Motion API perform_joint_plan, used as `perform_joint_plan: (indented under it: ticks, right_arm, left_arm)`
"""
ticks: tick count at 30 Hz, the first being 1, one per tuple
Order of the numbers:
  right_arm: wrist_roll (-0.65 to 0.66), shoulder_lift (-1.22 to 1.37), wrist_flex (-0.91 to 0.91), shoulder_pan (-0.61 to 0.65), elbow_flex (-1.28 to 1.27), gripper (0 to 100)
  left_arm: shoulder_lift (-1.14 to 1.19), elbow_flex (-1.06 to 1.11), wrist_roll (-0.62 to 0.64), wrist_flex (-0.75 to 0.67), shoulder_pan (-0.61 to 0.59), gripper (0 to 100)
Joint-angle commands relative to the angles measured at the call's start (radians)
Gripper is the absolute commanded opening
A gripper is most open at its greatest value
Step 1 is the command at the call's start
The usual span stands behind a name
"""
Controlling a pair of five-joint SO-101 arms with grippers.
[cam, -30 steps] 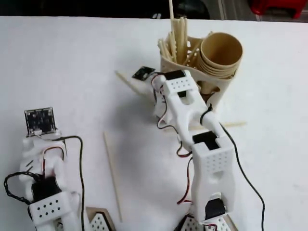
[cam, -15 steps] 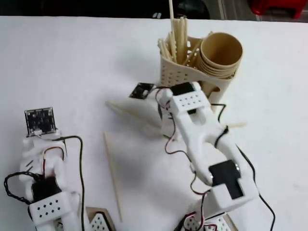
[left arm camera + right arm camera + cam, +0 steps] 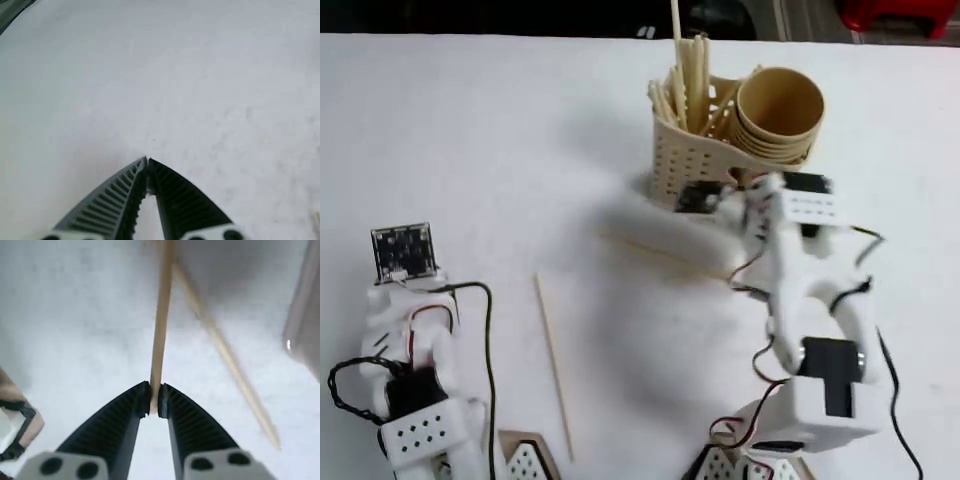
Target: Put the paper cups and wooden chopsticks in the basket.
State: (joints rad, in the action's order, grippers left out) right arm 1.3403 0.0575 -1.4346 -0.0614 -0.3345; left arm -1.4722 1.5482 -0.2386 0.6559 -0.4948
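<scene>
Chopstick (image 3: 161, 330) pinched at one end between the closed fingers of the right gripper (image 3: 154, 400), over the table (image 3: 470, 120) just beside the basket (image 3: 690, 165), which already holds cups (image 3: 780, 110) and upright sticks (image 3: 685, 70). To finish well: raise it, tip it upright, clear the rim, then let go. Left gripper (image 3: 147, 170) pressed together, empty; a loose stick (image 3: 552, 350) lies on the table

My right arm (image 3: 810, 300) swings from the left of the basket's (image 3: 685, 165) front across to its right and folds back toward me, ending just below the paper cups (image 3: 780, 110). The chopstick (image 3: 161, 330) that lay on the table (image 3: 470, 120) left of the basket is now lifted off it, pinched in my right gripper (image 3: 154, 401) and carried along rightward.
</scene>
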Motion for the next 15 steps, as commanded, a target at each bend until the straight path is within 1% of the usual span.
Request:
perform_joint_plan:
  ticks: [1,4,6,10,12,15]
  right_arm:
    - [0.133,-0.053,-0.012,-0.134,0.008,1.8]
    - [0.247,-0.053,-0.012,-0.222,0.011,1.8]
    - [0.293,-0.053,-0.012,-0.252,0.011,1.8]
    - [0.296,-0.067,-0.015,-0.246,0.008,3.4]
    - [0.295,-0.102,-0.021,-0.22,0.002,9.4]
    - [0.293,-0.177,-0.09,-0.168,-0.018,21.2]
  left_arm:
    - [-0.013,-0.009,-0.012,-0.012,0.001,2]
    - [-0.013,-0.009,-0.012,-0.012,0.001,2]
    - [-0.013,-0.009,-0.012,-0.012,0.001,2]
    - [-0.013,-0.009,-0.012,-0.012,0.001,2]
    - [-0.013,-0.009,-0.012,-0.012,0.001,2]
    - [-0.013,-0.009,-0.012,-0.012,0.001,2]
